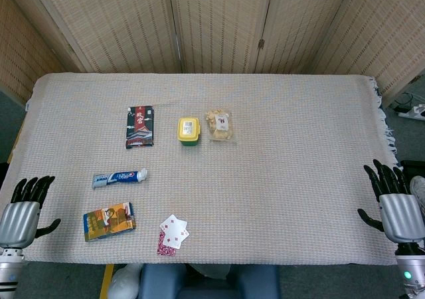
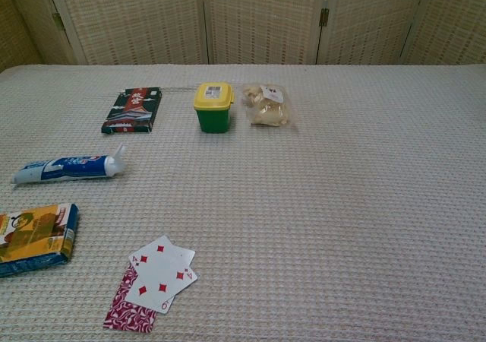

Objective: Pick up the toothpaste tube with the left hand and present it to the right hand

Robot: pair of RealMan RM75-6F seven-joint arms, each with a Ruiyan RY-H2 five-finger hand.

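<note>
Lying on its side in the left part of the frame, the toothpaste tube is seen on the woven table cloth, its white cap turned toward the middle of the table and its flat crimped end toward the left edge; in the chest view the same toothpaste tube is shown at the left middle of the frame. Nothing is touching it. The left hand is seen at the lower left corner of the head view, at the table's edge, released, with its dark fingers apart and nothing held; it is well apart from the tube. The right hand is seen at the lower right corner, likewise released with its fingers spread and nothing in them. Neither hand is shown in the chest view. Just below the tube, toward the lower left, a flat orange and blue box is laid, and to its right 2 face-up playing cards with red diamonds are fanned over a red-backed card. In the upper left of the frame a dark printed packet is laid flat. Near the upper middle a small green tub with a yellow lid is standing upright, and just beside it, on its right, a clear bag of pale snacks is placed.
</note>
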